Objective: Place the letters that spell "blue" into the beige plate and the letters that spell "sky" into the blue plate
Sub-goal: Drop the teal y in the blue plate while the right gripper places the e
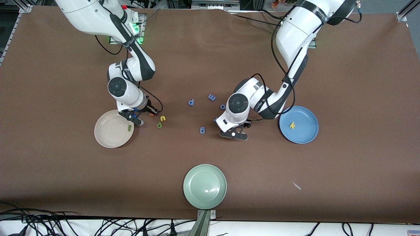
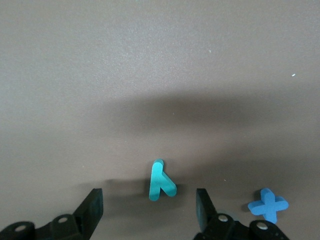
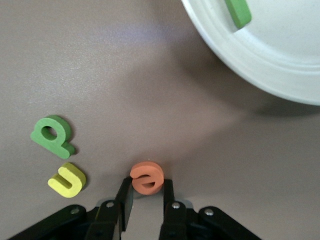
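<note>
The orange e (image 3: pixel 147 175) lies on the table beside the beige plate (image 1: pixel 110 132), and my right gripper (image 3: pixel 146 186) is closing on it, a finger at each side. The green l (image 3: pixel 237 12) lies in that plate. The olive-green b (image 3: pixel 52 135) and yellow u (image 3: pixel 67 180) lie close by. My left gripper (image 2: pixel 148 207) hangs low and open over the teal y (image 2: pixel 161 181), which lies flat between its fingers and touches neither. In the front view the hand hides the y. The yellow k (image 1: pixel 292 125) lies in the blue plate (image 1: pixel 303 136).
Blue letters p (image 1: pixel 191 102), m (image 1: pixel 212 97), o (image 1: pixel 222 106) and g (image 1: pixel 202 130) lie between the two arms. A blue plus sign (image 2: pixel 268 204) lies next to the left gripper. A pale green plate (image 1: pixel 204 186) stands near the front edge.
</note>
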